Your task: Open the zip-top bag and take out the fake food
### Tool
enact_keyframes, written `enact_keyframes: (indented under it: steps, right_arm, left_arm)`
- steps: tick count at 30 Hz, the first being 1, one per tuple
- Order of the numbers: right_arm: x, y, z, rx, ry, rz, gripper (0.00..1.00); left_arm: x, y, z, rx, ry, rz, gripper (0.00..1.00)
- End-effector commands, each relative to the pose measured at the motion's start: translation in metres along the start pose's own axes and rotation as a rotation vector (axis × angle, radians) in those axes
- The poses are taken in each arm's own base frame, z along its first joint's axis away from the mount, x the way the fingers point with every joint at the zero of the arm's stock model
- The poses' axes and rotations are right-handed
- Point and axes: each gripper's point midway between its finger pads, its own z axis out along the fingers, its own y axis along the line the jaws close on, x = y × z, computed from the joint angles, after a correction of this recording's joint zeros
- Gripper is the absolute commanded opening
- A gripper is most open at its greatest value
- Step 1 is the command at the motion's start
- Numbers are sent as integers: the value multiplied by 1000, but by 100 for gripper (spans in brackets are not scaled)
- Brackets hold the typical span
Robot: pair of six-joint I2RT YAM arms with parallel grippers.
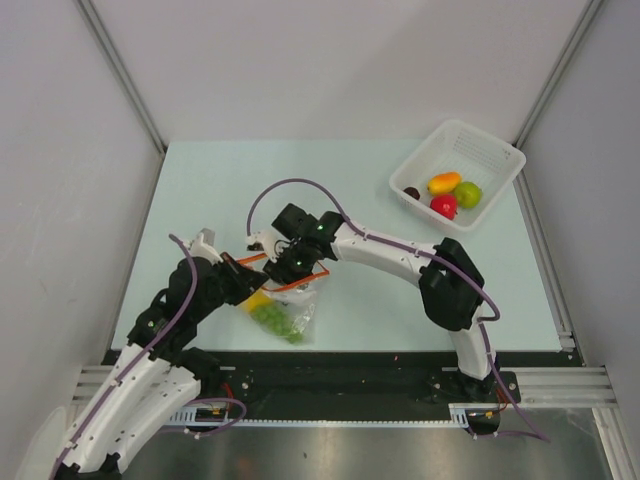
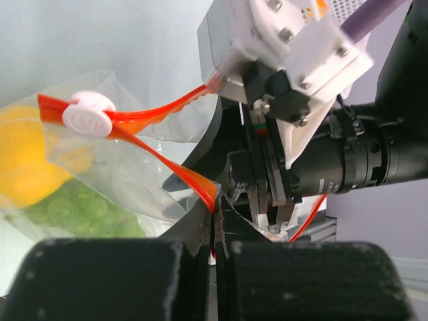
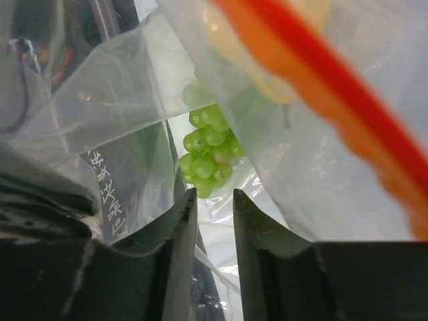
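Zip-top bag (image 1: 285,312) is sitting near table's (image 1: 200,190) front edge, grapes (image 3: 207,150) and yellow pear (image 2: 27,160) inside. Left gripper (image 2: 214,221) is clamping its orange zip strip (image 2: 167,107). Right gripper (image 3: 214,200) is hovering at its mouth, jaws slightly apart.

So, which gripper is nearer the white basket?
Right. The right gripper sits at the zip-top bag's mouth on the basket's side; the left gripper pinches the zip strip further away.

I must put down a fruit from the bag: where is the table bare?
Bare: the far-left table behind both arms, and the near-right strip between the right arm and the table edge. Crowded: the near middle, around the zip-top bag, and the basket corner.
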Motion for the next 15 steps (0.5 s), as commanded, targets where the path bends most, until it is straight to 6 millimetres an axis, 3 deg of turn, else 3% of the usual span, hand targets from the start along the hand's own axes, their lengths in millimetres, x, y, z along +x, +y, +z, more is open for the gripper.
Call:
enact_keyframes:
  steps: [1, 10, 15]
  right_arm:
    - [-7, 15, 15, -53, -43, -6, 38]
    - [18, 16, 52, -44, -12, 49, 62]
    - [29, 10, 74, 5, 1, 84, 67]
  left_arm:
    - [-6, 1, 0, 7, -38, 22, 0]
    - [1, 20, 5, -40, -44, 20, 0]
    - [8, 31, 8, -64, -31, 17, 0]
